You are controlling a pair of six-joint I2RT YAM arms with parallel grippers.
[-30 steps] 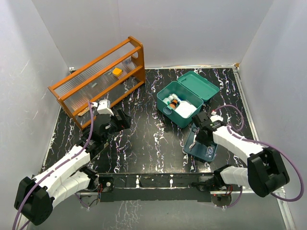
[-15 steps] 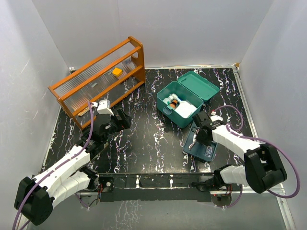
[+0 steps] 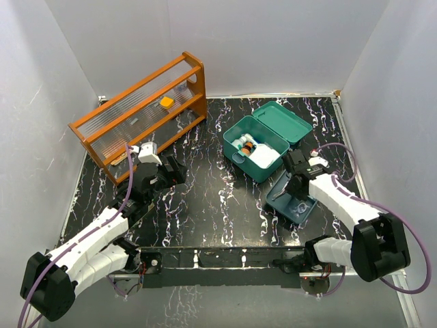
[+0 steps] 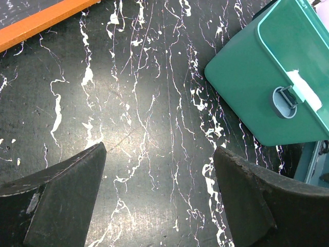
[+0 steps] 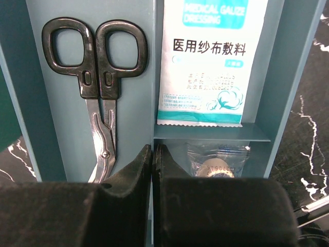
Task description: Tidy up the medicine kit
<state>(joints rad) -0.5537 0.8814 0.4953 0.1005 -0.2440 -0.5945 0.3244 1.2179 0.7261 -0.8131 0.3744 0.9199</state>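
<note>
The teal-green medicine kit (image 3: 235, 140) stands open at the back middle, lid (image 3: 285, 121) laid back, with small bottles and packets inside. Its front wall with the latch shows in the left wrist view (image 4: 257, 87). My right gripper (image 3: 298, 176) is shut on the divider wall of the blue-grey divided tray (image 3: 292, 203), just right of the kit. In the right wrist view the jaws (image 5: 153, 147) pinch that divider. The tray (image 5: 46, 134) holds black-handled scissors (image 5: 97, 72), a gauze dressing packet (image 5: 208, 56) and a small bagged item (image 5: 218, 163). My left gripper (image 3: 172, 171) is open and empty over the table (image 4: 159, 149).
An orange wooden rack (image 3: 140, 116) with clear shelves stands at the back left, a small orange item on it; its edge shows in the left wrist view (image 4: 41, 18). White walls close the table on three sides. Purple cables loop near both arms.
My right gripper has moved right and a little back with the divided tray, which has shifted and turned with it. The left arm has not moved.
</note>
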